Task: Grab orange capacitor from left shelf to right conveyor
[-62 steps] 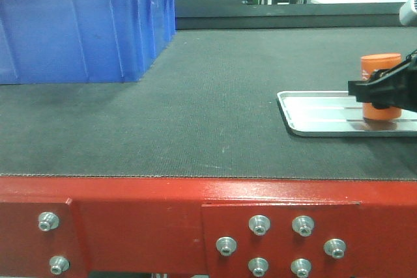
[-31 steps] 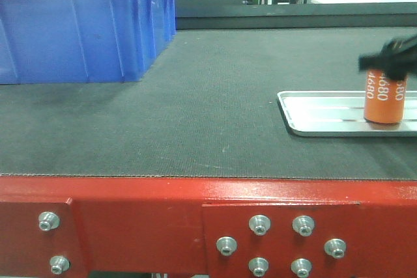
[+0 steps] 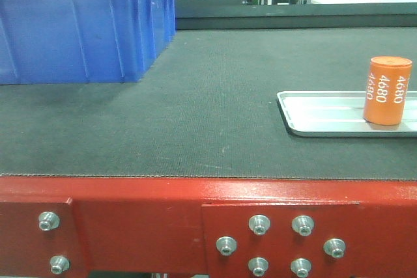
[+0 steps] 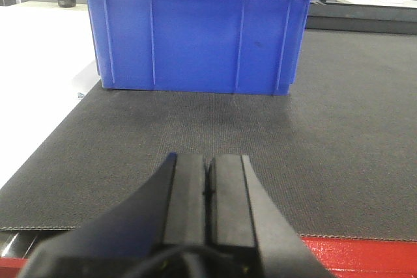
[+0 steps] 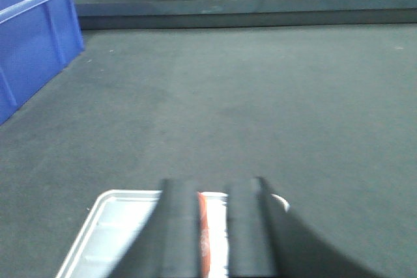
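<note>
Capacitor (image 3: 387, 90) upright in tray (image 3: 319, 116); left hand (image 4: 210, 183) closed empty, right hand (image 5: 213, 226) parted, empty.

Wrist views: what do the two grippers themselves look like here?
Both are matte black. The left gripper shows two flat, rectangular fingers widening toward a dark body at the frame's bottom. The right gripper has similar black slab-like fingers, blurred. No cables, labels or markings are visible on either.
</note>
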{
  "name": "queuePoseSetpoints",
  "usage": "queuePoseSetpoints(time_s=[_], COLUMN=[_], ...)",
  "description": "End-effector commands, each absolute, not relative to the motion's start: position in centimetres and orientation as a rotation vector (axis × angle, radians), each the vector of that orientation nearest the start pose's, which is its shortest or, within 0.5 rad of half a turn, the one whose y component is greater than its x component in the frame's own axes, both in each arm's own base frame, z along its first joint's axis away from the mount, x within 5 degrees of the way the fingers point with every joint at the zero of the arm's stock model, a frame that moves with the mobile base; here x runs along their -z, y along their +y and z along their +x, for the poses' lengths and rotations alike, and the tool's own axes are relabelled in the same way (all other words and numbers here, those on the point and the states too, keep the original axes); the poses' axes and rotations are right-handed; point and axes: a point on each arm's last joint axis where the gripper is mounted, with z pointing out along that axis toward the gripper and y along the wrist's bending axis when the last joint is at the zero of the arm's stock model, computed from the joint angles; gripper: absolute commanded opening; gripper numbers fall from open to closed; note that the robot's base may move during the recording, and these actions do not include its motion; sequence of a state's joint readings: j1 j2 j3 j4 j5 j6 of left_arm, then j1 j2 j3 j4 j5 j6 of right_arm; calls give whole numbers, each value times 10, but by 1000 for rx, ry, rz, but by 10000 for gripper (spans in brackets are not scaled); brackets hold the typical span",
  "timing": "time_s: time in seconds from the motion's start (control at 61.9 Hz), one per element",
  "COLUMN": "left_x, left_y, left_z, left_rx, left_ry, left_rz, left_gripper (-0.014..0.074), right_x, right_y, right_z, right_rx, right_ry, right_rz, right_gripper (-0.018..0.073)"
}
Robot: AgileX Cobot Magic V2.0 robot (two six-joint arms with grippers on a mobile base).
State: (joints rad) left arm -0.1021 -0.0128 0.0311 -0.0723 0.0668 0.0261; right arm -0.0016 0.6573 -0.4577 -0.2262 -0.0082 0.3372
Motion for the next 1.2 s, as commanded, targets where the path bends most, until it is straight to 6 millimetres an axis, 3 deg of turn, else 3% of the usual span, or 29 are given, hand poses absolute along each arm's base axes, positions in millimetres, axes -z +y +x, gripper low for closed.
queuePoseSetpoints(time_s=[0.0, 0.162, 0.259, 0.792, 0.97, 1.18], left_x=[-207, -207, -207, -207, -207, -207], left_y=[-5, -5, -5, -5, -5, -5], left_z=[55, 55, 55, 55, 55, 55], left_rx=[122, 122, 122, 122, 122, 122], left_ry=[1464, 1464, 1464, 1464, 1464, 1464], left_rz=[36, 36, 36, 36, 36, 36], left_gripper=[-127, -127, -127, -127, -127, -127], right_x=[-329, -334, -337, -331, -312, -268], right_y=[-1, -3, -3, -3, 0, -3], right_z=[120, 92, 84, 82, 69, 53], right_rx=[-77, -62, -63, -5, 34, 57], right_ry=[1591, 1553, 1521, 1530, 1510, 1468], right_rz=[98, 116, 115, 58, -26, 35], right_gripper=[51, 55, 55, 55, 55, 55])
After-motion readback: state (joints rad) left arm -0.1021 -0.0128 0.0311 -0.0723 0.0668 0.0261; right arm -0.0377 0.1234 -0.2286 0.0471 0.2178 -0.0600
